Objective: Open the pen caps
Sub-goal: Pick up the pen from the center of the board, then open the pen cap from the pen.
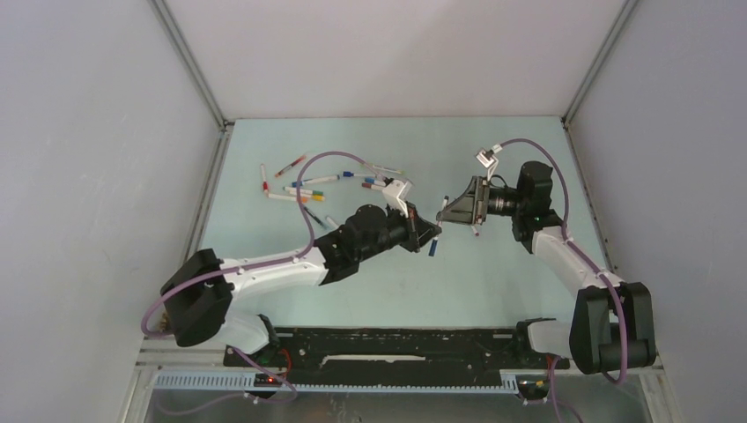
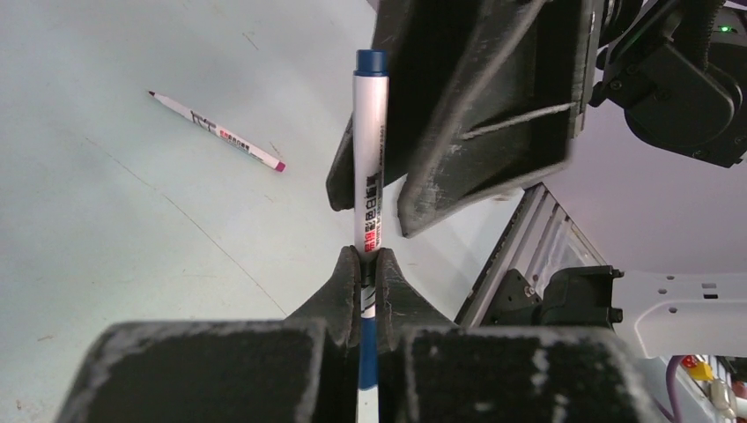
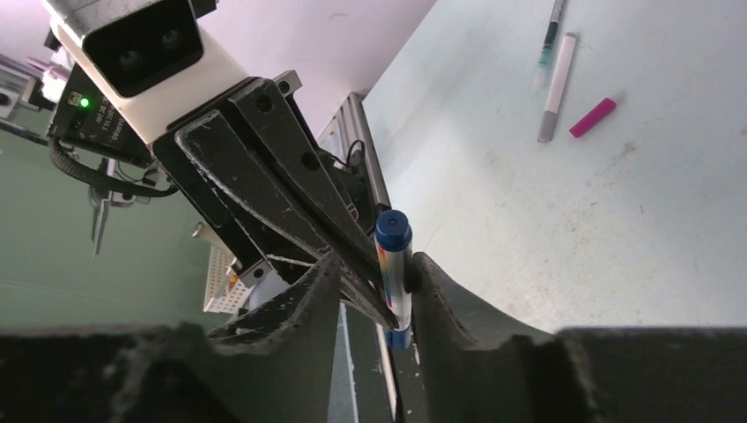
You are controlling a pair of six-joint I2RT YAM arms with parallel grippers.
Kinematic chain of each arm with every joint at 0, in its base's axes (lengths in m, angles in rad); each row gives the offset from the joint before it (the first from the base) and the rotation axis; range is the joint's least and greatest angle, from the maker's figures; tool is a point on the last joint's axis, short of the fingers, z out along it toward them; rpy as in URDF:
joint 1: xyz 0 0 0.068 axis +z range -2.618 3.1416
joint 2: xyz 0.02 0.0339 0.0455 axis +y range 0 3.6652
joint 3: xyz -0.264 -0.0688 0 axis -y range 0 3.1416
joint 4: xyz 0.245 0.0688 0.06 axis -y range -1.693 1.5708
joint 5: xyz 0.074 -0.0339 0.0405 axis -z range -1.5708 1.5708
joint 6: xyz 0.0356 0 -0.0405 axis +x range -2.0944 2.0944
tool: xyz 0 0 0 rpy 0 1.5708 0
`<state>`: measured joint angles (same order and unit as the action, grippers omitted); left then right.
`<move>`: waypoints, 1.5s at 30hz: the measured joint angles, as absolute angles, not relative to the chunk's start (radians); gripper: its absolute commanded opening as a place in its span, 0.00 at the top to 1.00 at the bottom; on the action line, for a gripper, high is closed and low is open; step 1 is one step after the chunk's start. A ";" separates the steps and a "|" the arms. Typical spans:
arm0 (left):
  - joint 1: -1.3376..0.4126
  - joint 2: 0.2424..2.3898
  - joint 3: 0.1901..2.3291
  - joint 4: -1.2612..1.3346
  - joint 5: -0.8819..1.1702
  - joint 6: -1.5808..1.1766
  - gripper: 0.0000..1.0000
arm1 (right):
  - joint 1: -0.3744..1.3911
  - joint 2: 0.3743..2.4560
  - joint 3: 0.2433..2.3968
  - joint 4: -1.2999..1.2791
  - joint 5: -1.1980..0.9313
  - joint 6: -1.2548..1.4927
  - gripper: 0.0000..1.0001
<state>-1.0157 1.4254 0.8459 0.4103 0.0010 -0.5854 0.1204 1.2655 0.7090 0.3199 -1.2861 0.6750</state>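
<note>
Well over on the left of the pale table (image 1: 370, 291), a scatter of pens (image 1: 308, 187) lies flat, some crossing, apart from both grippers. Toward the middle, the left gripper (image 2: 368, 264) has its jaws pinched narrow on one white pen (image 2: 371, 159), gripping the barrel near its lower part. The pen is lifted off the table and is blue at both ends, so I cannot tell which end is the cap. Its upper blue end (image 3: 393, 231) stands between the fingers of the right gripper (image 3: 374, 269). These jaws are partly apart around it, one finger against the barrel and a gap on the other side. Farther left on the table lie a pink cap (image 3: 592, 117) and two more pens beside it.
</note>
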 measured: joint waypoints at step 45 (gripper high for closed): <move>-1.023 1.490 0.899 0.270 0.094 -0.681 0.98 | 0.086 1.265 0.702 0.234 -1.232 0.579 1.00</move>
